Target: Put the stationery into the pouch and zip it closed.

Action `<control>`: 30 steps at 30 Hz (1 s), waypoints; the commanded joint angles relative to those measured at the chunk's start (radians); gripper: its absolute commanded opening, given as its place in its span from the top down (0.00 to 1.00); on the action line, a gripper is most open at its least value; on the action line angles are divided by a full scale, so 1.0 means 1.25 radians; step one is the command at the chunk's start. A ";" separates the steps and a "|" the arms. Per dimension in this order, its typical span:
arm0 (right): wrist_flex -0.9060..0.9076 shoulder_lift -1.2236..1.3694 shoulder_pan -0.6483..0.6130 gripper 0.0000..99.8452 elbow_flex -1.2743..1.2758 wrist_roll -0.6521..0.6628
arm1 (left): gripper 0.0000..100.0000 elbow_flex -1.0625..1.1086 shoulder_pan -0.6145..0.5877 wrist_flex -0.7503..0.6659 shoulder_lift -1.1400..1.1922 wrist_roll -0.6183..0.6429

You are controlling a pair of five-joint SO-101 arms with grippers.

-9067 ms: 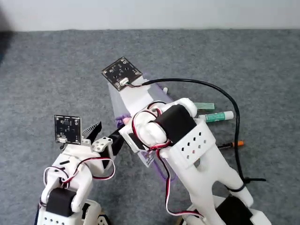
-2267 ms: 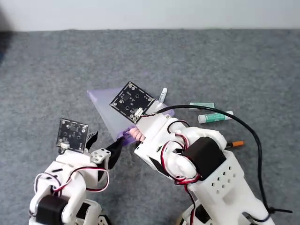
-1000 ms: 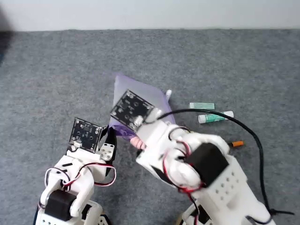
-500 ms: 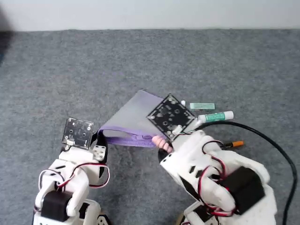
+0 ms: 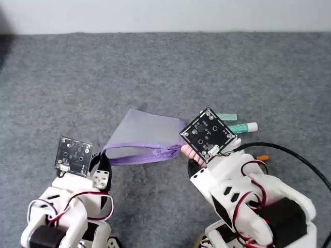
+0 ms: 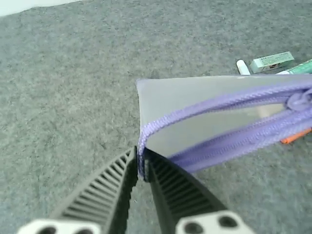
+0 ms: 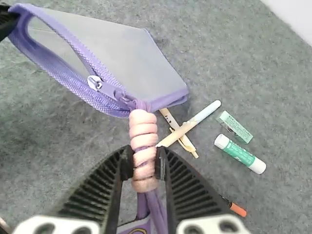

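Grey carpet-like table cover [image 5: 62, 72]; white wall [image 5: 165, 15] behind.

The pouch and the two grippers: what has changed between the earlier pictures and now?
The right gripper, shut on the pink cord, swung to the right and pulled the pouch around, so it now stretches sideways between both grippers. The left gripper closed on the pouch's other end. The glue stick, eraser and orange pen stayed on the carpet, outside the pouch.
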 commanded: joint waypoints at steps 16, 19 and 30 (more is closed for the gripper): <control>0.026 -0.008 0.015 0.99 -0.005 0.005 | 0.79 0.112 -0.007 -0.110 0.002 0.045; 0.026 -0.008 0.015 0.99 -0.005 0.005 | 0.79 0.132 -0.006 -0.123 0.004 0.045; 0.026 -0.008 0.017 0.99 -0.005 0.009 | 0.99 0.172 0.077 -0.217 -0.001 0.042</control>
